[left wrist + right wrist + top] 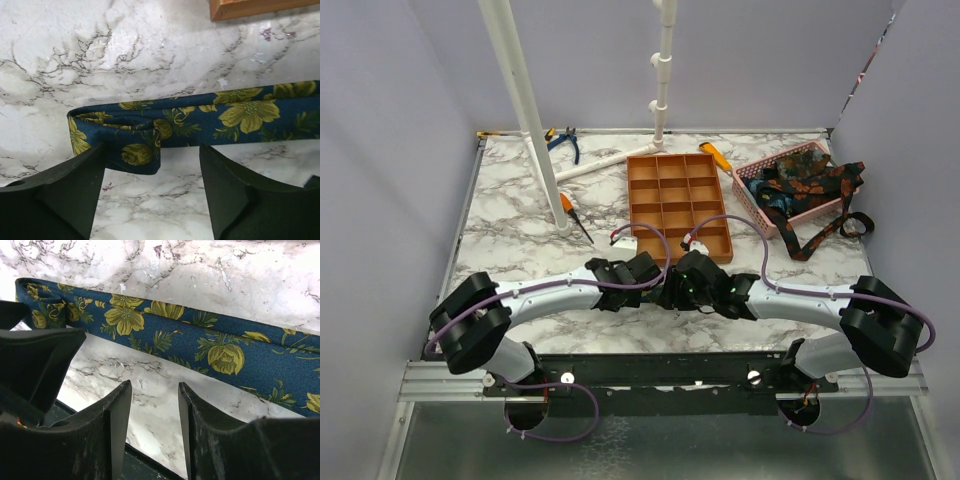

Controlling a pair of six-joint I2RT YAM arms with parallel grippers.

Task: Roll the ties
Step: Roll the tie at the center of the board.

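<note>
A navy tie with yellow flowers (240, 117) lies flat on the marble table, its left end folded into a loose roll (107, 132). My left gripper (152, 150) stands open just in front of that rolled end, with nothing clamped between the fingers. In the right wrist view the same tie (200, 340) runs diagonally, and my right gripper (155, 386) is open over bare marble, short of the fabric. From above, both grippers (665, 280) meet mid-table and hide this tie. More ties (800, 180) are heaped in the pink basket, one strap (820, 235) trailing onto the table.
An orange compartment tray (675, 200) stands behind the grippers, the pink basket (748, 190) to its right. Blue pliers (563, 140), an orange-handled screwdriver (570, 212) and a yellow-handled tool (720, 158) lie at the back. White pipes (535, 130) rise at the back left.
</note>
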